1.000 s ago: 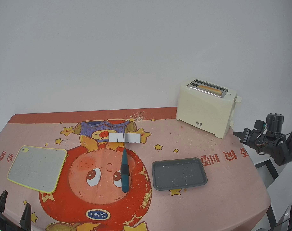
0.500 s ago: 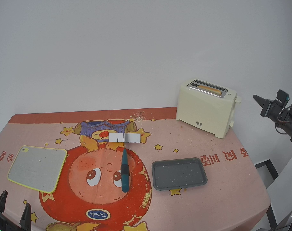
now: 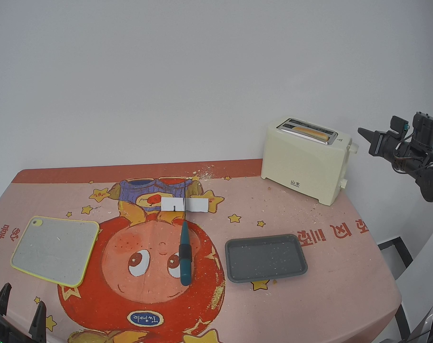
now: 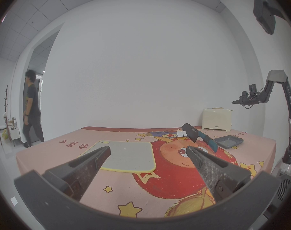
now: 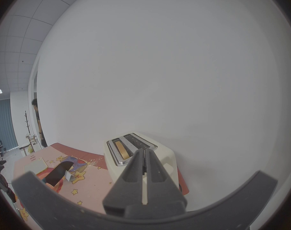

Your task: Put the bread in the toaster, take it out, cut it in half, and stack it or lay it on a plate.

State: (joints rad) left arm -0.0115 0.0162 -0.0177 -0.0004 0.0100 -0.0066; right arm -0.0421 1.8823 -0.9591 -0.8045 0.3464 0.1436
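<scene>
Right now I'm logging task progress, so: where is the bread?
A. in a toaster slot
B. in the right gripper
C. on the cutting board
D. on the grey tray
A: the bread sits in a slot on top of the toaster, with only its upper edge showing.

Toaster [image 3: 306, 163]: cream plastic shell, smooth, low sheen; slot surround bright metal, glossy.
Bread [image 3: 311, 133] in slot: golden crust, dry, matt.
Tray [image 3: 266, 259]: dark grey, matt, plastic look, dusted with crumbs.
Cutting board [image 3: 54, 248]: grey matt face, yellow-green smooth rim, plastic look.
Knife [image 3: 185, 267]: teal handle smooth, satin; blade dark, matt.
Tablecloth [image 3: 330, 282]: printed, smooth, faint sheen; cloth or vinyl, can't tell.
Left gripper [image 4: 147, 150]: dark plastic, matt, grainy.
Right gripper [image 5: 143, 152]: dark matt plastic, smoother.
</scene>
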